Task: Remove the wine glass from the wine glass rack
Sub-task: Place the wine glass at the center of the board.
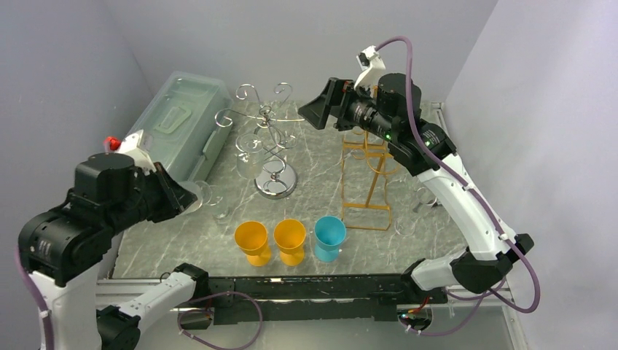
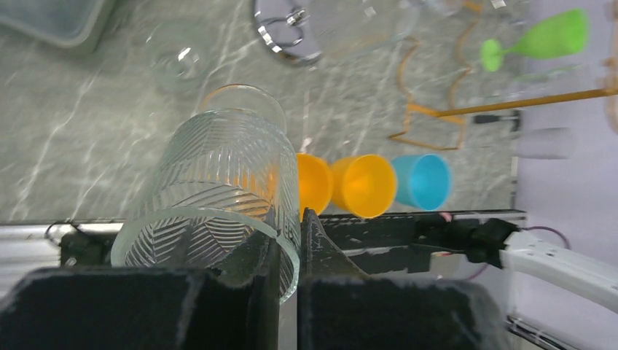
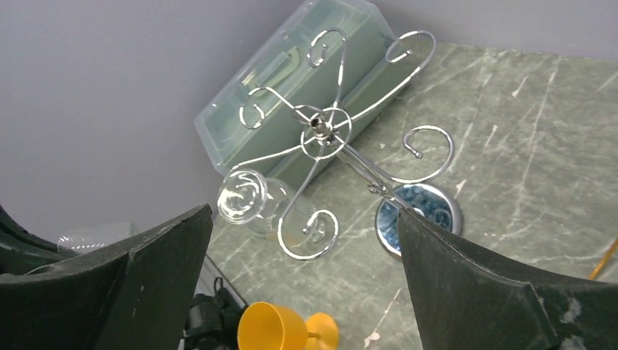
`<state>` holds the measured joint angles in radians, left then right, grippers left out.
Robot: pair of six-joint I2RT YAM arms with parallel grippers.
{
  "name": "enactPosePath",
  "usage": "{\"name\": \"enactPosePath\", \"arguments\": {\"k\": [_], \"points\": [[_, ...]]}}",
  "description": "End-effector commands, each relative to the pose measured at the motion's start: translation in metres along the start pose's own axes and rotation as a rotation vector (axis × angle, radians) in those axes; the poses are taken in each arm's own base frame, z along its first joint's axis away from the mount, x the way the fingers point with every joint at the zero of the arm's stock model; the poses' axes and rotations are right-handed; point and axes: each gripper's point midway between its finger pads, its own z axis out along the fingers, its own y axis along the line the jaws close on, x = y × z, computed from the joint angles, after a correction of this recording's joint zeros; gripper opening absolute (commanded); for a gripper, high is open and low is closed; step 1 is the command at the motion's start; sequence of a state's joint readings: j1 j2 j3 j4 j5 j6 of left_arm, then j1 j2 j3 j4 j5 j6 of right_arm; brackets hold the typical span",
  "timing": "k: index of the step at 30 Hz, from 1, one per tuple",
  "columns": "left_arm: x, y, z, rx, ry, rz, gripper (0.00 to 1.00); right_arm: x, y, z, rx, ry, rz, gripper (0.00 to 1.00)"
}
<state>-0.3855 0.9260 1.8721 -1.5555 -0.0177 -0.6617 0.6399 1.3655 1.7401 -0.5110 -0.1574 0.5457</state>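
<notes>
The right pincer (image 3: 304,213) hangs above the grey marbled table (image 3: 525,146) with its two dark fingers (image 3: 146,284) spread wide and nothing between them. Ahead of it and lower stands the chrome wine glass rack (image 3: 321,125), with curled arms fanning out from a centre post. A clear wine glass (image 3: 251,200) hangs foot up from one curled arm, on the side nearer this pincer's left finger. Its round foot is caught in the hook, and the pincer is apart from it, not touching. Beyond the rack lies a pale green plastic box (image 3: 291,65). Below and behind the pincer, toward the arms' bases, stand two orange cups (image 1: 251,240) and a blue cup (image 1: 329,237) in a row. The left pincer (image 2: 290,217) is narrowed on the rim of a ribbed clear glass (image 2: 218,197), with one finger inside the wall and one outside. It holds the glass tilted over the table, and the cups lie just past it.
</notes>
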Motion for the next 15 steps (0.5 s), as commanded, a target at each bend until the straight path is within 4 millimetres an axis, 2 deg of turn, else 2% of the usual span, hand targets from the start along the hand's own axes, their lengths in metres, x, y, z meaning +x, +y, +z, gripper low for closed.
{"name": "enactPosePath", "arguments": {"k": [1, 11, 15], "points": [[0.014, 0.032, 0.007, -0.15, 0.031, -0.002, 0.0, -0.014, 0.001, -0.01, 0.038, -0.038, -0.064, 1.0], [0.073, 0.077, 0.044, -0.357, 0.245, -0.06, 0.0, -0.015, -0.012, -0.02, 0.11, -0.039, -0.114, 1.0], [0.089, 0.082, 0.065, -0.386, 0.308, -0.086, 0.0, -0.015, -0.011, -0.023, 0.109, -0.039, -0.122, 1.0]]}}
